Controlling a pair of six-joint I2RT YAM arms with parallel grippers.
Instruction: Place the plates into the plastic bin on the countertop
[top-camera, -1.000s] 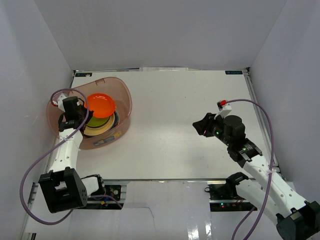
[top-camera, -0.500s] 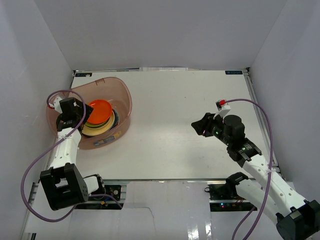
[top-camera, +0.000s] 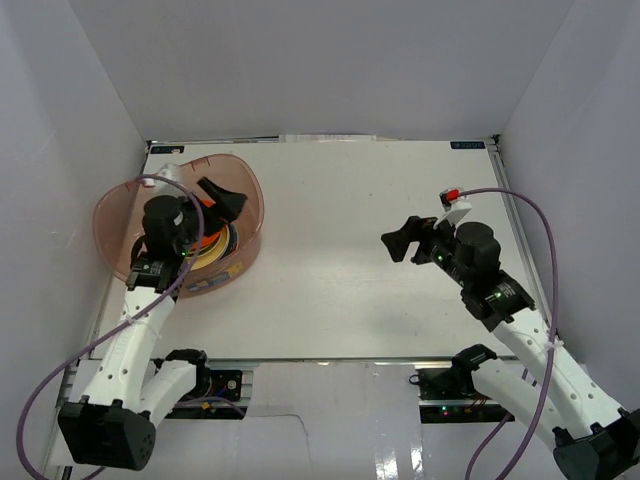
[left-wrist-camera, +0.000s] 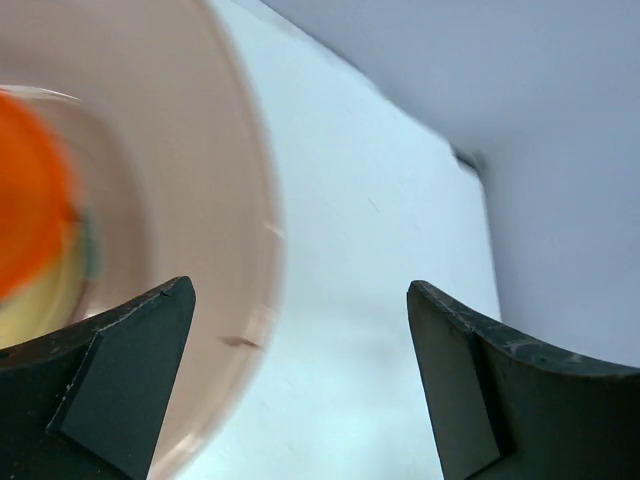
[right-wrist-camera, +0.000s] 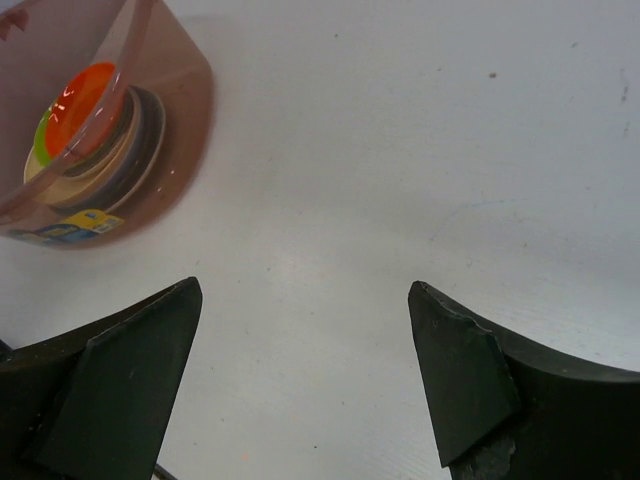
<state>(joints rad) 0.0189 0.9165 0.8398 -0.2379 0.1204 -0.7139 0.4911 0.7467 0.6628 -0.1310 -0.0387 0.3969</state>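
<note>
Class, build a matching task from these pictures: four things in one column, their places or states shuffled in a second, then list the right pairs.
Things:
1 orange plate
2 plastic bin
3 left gripper
4 right gripper

Places or states:
A open, over bare countertop
B topmost of the plates
C open, over the bin's rim
D at the countertop's left side

Pairs: 1-B; 2-D; 3-C; 4-A

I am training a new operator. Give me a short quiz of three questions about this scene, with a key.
1. True or false: a plate lies on the countertop outside the plastic bin.
2. The top plate in the stack is: A blue, B orange, C white.
3. Fill in: the left claw and the right claw are both ____.
Key: 1 false; 2 B; 3 open.
</note>
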